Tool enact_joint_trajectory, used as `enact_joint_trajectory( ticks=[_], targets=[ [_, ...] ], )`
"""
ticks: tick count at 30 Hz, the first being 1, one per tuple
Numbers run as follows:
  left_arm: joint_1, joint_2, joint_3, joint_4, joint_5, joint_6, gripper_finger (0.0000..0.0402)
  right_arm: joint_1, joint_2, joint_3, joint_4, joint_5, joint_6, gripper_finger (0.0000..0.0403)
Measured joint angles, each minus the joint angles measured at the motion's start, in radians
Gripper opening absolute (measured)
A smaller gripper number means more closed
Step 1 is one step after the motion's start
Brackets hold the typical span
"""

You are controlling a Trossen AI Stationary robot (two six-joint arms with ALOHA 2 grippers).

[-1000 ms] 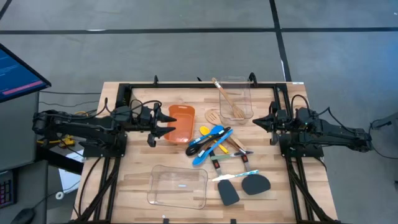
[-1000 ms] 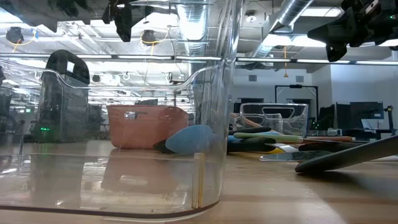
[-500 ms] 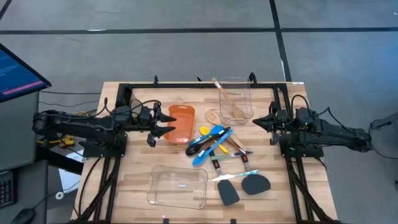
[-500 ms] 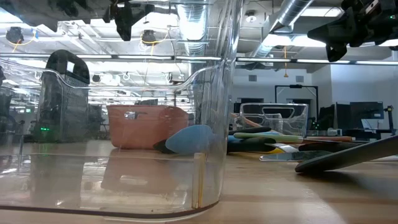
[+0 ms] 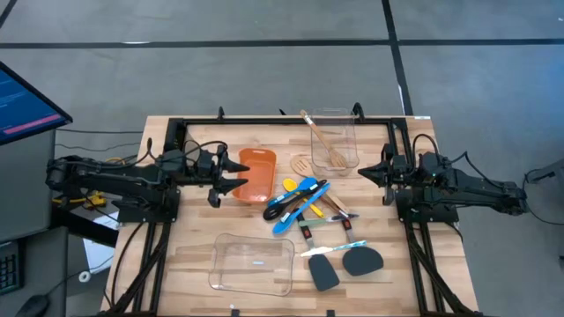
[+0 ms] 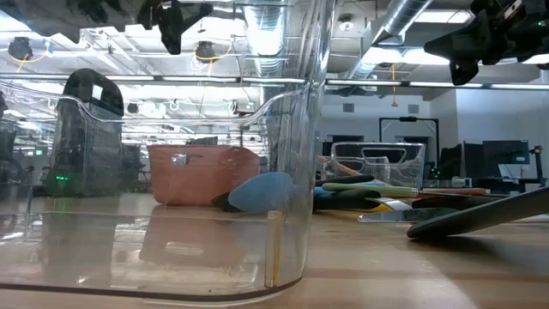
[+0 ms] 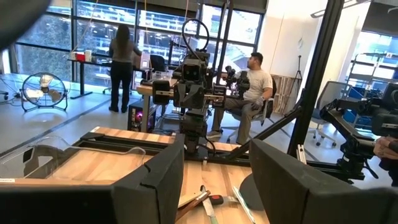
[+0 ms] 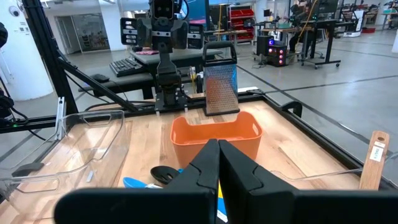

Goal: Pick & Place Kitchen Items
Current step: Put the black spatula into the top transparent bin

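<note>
Wooden table (image 5: 194, 238) carries all items. Near-edge clear container (image 5: 253, 264) lies flat, one small item inside, too small to identify. Far clear container (image 5: 334, 139) holds a wooden spoon (image 5: 319, 137); long axis diagonal, handle out over the far-left rim, bowl down toward the near right. Orange bin (image 5: 256, 173) sits left of centre.

Kitchen items (image 5: 304, 201) heaped at table centre, between bin and right arm. Blue spoon (image 5: 300, 207) runs diagonal, near-left to far-right. Two black spatulas (image 5: 344, 262) lie on the near right, blades toward the near edge; slim tools beside them.

Left tool (image 5: 231, 177) hovers at the bin's left side, fingers apart, holding nothing. Right tool (image 5: 363, 173) hangs right of the heap, fingers together, empty.
</note>
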Motion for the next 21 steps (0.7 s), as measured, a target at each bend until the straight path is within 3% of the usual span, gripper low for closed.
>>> enact_joint_trajectory(
  ticks=[5,21],
  targets=[
    [0.000,0.000,0.000,0.012,0.000,0.040,0.0169,0.000,0.000,0.000,0.000,0.000,0.000,0.0001],
    [0.000,0.011,0.000,0.058,-0.020,-0.075,0.0168,-0.004,0.000,0.000,0.000,0.000,0.000,0.0001]
  ],
)
